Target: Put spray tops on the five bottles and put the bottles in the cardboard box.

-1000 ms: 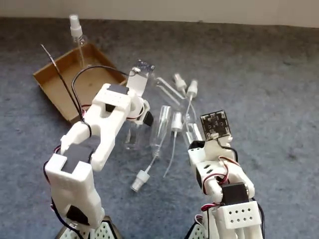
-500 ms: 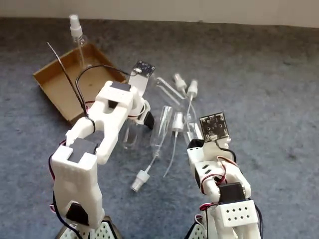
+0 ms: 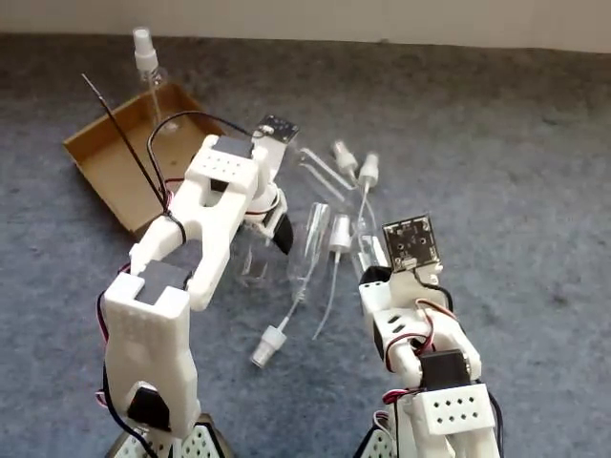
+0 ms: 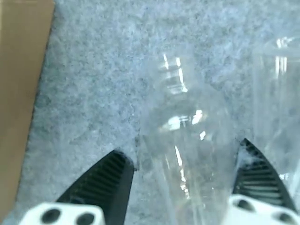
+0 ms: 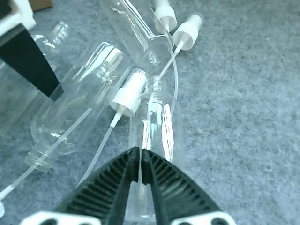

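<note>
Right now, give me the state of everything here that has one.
left pincer: open, astride one bottle
right pincer: shut, empty
straddled bottle: lying down, uncapped
far bottle: upright, spray top on
cardboard box: open-topped
loose spray top: lying off any bottle

Left arm (image 3: 205,219) has shifted only slightly, its pincer still over the bottle; right arm (image 3: 420,324) has barely moved.

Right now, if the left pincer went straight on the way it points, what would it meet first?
Most likely the clear bottle, which lies framed by the open left pincer; depth is hard to judge.
</note>
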Robot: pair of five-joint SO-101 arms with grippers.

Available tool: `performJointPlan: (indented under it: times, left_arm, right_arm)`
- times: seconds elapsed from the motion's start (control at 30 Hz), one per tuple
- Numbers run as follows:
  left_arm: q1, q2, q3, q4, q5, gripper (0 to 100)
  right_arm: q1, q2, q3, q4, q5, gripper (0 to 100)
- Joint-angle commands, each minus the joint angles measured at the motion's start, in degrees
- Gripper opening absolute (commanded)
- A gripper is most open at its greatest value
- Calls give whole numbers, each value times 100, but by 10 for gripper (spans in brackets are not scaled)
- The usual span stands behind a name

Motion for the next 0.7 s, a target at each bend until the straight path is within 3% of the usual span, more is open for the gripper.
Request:
performJointPlan:
  times: [0.0, 0.3, 0.67]
  left_arm:
    - [66, -31, -295, 123, 35, 274]
    - [22, -31, -277, 132, 35, 274]
    - [-347, -84, -303, 167, 44, 276]
  right_arm:
    - [66, 40, -40, -119, 53, 18]
    - [-13, 40, -31, -110, 18, 18]
    - [-1965, 40, 444, -136, 26, 18]
